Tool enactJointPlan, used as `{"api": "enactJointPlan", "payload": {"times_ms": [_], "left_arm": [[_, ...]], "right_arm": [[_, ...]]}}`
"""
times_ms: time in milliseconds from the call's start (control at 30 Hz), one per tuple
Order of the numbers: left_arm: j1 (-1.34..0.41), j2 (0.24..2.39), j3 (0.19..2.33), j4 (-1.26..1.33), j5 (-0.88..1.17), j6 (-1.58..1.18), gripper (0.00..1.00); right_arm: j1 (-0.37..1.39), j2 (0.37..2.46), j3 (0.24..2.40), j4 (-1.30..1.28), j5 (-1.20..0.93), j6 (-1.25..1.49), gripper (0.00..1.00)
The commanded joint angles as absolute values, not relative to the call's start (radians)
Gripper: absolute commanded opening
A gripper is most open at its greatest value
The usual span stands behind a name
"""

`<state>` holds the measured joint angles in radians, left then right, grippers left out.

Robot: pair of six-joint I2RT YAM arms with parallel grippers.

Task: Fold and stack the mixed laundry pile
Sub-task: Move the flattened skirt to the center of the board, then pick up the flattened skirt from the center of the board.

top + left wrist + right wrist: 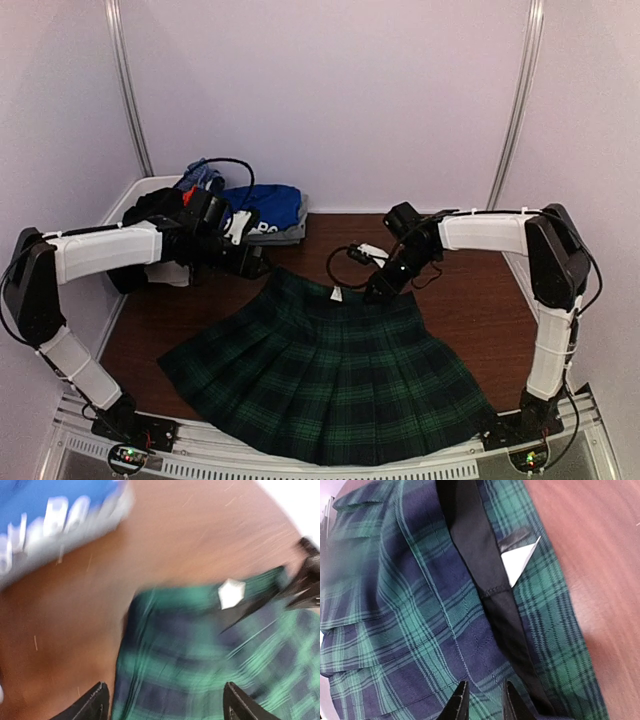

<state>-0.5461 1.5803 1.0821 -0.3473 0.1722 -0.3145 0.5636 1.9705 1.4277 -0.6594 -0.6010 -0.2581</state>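
Tartan skirt (330,370) spread flat on the table (470,290), 2 grippers at its waistband.
The left gripper (165,702) gapes wide over its corner; the right gripper (482,702) is narrowed, grip unclear.

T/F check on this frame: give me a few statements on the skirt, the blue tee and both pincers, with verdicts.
1. The tartan skirt lies spread out on the table. True.
2. The blue T-shirt lies on top of the skirt. False: it sits apart, at the far left beyond the waistband.
3. The left pincer is open, with its fingers wide apart above the skirt's waist edge. True.
4. The right pincer is at the skirt's hem. False: it is at the waistband, near the white label.
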Motion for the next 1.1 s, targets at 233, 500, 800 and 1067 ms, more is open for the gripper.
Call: {"api": "enactJointPlan", "payload": {"times_ms": [233, 500, 800, 1067], "left_arm": [[-0.598, 1.83, 1.493, -0.514, 0.482, 0.228, 0.8], [-0.598, 2.099, 1.798, -0.802, 0.544, 0.493, 0.83], [-0.598, 2.224, 1.871, -0.942, 0.544, 0.606, 0.81], [-0.593, 2.229, 1.866, -1.029, 0.52, 0.656, 0.59]], "right_arm": [[0.496, 1.908, 1.443, -0.693, -0.629, -0.293, 0.52], [0.483, 2.023, 1.47, -0.699, -0.702, -0.347, 0.76], [0.483, 2.087, 1.519, -0.782, -0.756, -0.401, 0.69], [0.483, 2.07, 1.546, -0.872, -0.769, -0.425, 0.1]]}}
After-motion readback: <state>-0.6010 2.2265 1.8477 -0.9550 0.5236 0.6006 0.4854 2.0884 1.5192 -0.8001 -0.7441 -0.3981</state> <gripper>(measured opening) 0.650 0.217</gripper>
